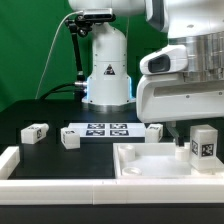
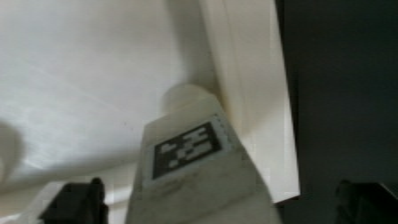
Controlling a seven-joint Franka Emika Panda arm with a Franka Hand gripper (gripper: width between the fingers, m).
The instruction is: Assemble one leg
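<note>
One leg (image 1: 204, 143) standing upright on the large white square piece (image 1: 150, 160); pincer (image 2: 222, 205) spread wide, released; fully seated? Unclear.

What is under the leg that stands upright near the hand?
The leg stands upright on the large white square piece, in a corner. The leg itself covers the contact under it. The open hand is around it.
</note>
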